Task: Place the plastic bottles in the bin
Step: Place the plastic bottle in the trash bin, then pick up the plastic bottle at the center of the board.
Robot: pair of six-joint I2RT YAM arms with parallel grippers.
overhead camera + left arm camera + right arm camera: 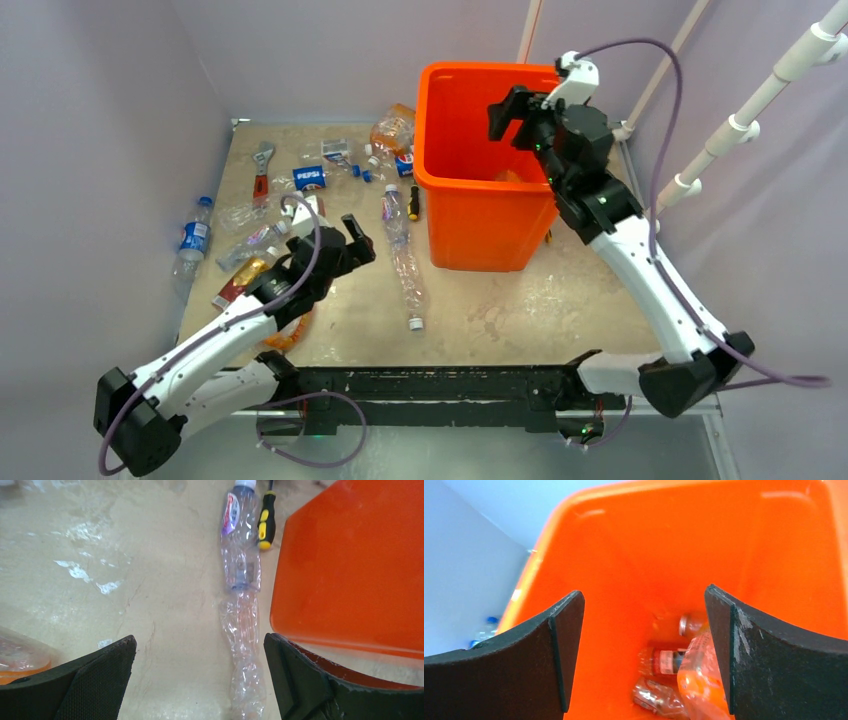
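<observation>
black and spread wide apart, the fingers of the left gripper (200,650) hold nothing and hang low over the tan table (500,310). just past them a long crushed bottle (244,655) lies flat on the table. a capped bottle (240,545) with a little label lies end to end with it. both are right beside the orange bin (350,565), close to its wall but not in it. i think these bottles are very light and soft, and will squash and crackle when pinched. the plastic looks smooth, so it may slip. the middle of the crushed bottle looks like the best place to grab, with one finger on each side. a yellow and black screwdriver (265,522) sits by the capped bottle and is not for the bin. the bin is big and deep. down at its bottom are a few bottles: a red label bottle (664,661), an orange bottle (699,680) and a small clear bottle (651,697). the right gripper (644,610) is up over the bin mouth, wide open too, with nothing in it. farther back on the left, more bottles lie on the table, like the pepsi bottles (310,177), near a wrench (262,170).
</observation>
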